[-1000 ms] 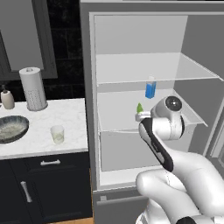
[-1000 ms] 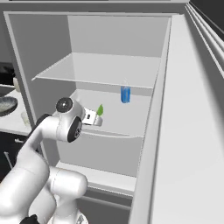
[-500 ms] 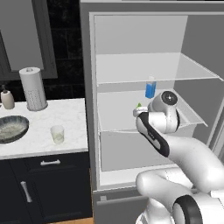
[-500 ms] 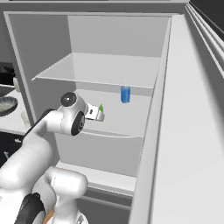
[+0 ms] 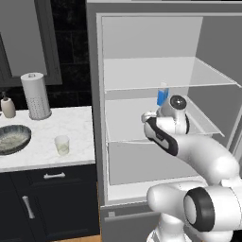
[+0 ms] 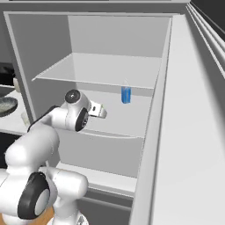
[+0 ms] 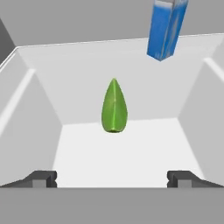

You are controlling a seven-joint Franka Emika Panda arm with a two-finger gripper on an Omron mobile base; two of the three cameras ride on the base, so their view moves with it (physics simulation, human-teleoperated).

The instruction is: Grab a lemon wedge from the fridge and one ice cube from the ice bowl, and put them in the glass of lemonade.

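Grey bowl: the ice bowl is seen at the far left of the marble counter, beside the paper towel roll, well apart from the fridge.
Glass: the glass of lemonade is stood just right of the bowl, near the counter's front edge, probably so both items can be dropped in from above.
Fridge: the fridge is held open, its white shelves exposed so the arm can be passed in.
Gripper: the gripper is pushed in at middle-shelf level; its fingertips are spread wide apart with nothing between them, and are aimed at the wedge so it can be straddled.
Lemon wedge: the lemon wedge is found on the middle shelf, ahead of the open jaws and not yet touched; it is seen as a small yellow-green teardrop, pointed end up.
Blue bottle: the blue bottle is placed behind and to the right of the wedge, clear of the approach line.
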